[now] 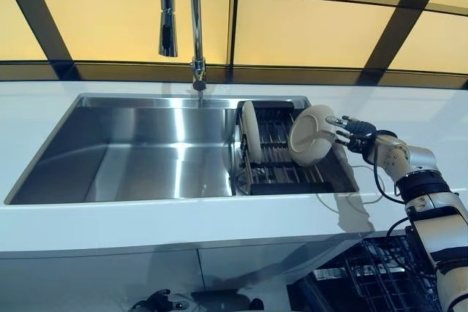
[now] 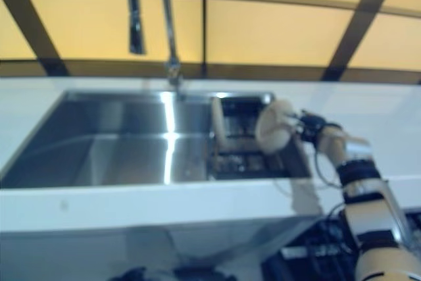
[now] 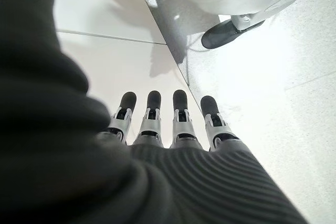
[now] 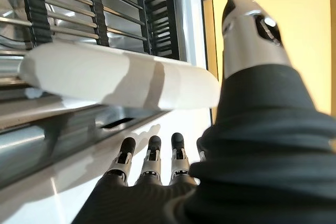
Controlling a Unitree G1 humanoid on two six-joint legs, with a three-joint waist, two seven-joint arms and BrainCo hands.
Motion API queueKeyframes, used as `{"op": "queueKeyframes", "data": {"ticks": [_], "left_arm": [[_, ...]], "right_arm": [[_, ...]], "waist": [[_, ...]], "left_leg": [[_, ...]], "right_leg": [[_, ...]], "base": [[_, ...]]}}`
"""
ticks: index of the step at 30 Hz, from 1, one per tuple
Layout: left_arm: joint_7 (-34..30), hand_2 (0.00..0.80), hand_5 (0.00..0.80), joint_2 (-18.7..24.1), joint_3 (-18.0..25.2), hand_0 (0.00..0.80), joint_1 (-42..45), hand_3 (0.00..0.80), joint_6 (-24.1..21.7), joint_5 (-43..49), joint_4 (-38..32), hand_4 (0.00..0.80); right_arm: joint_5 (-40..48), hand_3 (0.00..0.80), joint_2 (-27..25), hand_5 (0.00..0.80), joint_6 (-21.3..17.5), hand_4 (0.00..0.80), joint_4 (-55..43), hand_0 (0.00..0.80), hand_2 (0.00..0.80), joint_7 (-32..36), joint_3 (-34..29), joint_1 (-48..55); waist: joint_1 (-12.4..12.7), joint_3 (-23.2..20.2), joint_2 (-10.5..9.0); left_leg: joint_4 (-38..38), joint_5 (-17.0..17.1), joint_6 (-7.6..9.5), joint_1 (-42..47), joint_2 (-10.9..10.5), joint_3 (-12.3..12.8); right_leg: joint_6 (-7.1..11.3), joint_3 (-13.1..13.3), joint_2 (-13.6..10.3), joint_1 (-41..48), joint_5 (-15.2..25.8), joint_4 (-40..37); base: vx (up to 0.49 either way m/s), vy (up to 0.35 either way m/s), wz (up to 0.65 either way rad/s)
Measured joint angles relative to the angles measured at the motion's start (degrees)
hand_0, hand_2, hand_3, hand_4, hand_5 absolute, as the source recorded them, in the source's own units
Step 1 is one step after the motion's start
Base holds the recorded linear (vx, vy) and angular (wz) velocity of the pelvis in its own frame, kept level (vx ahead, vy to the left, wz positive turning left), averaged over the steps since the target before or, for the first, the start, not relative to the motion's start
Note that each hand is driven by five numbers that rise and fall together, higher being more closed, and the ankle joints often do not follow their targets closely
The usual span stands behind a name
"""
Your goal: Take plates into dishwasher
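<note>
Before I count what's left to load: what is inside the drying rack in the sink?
One plate stands on edge at the drying rack's left end. A second plate sits tilted at its right end, by the right hand. The plates cover some bars behind them.

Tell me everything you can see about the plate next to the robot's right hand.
The plate is round, cream-white and glossy, likely ceramic, with a raised rim. It stands tilted on edge at the right end of the dark slatted rack in the sink, its rounded back toward the camera. The right hand is at its right edge, fingers straight; in the right wrist view the rim lies between fingers and thumb, not gripped. A second plate stands apart at the rack's left end.
</note>
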Motion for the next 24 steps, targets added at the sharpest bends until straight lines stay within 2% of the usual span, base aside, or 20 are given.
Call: {"op": "queueKeyframes", "data": {"ticks": [12,24], "left_arm": [[-0.03,0.000,0.000,0.01,-0.03,0.000,-0.30,0.000,0.00,0.00,0.02,0.000],[-0.03,0.000,0.000,0.03,-0.04,0.000,-0.41,0.000,0.00,0.00,0.03,0.000]], "right_arm": [[-0.05,0.000,0.50,0.000,0.21,0.000,0.71,0.000,0.000,-0.30,0.02,-1.78],[-0.10,0.000,2.57,0.000,1.02,0.000,1.17,0.000,0.000,-1.58,0.24,-2.67]], "waist": [[1.13,0.46,-0.21],[1.23,1.41,-0.75]], "left_leg": [[0.20,0.00,0.00,-0.09,-0.04,-0.06],[0.23,0.04,0.05,-0.12,-0.15,-0.10]], "right_leg": [[0.01,-0.29,-0.04,0.00,-0.05,0.04],[0.02,-0.36,-0.17,0.02,-0.05,0.13]], "base": [[0.000,0.000,0.00],[0.000,0.000,0.00]]}}
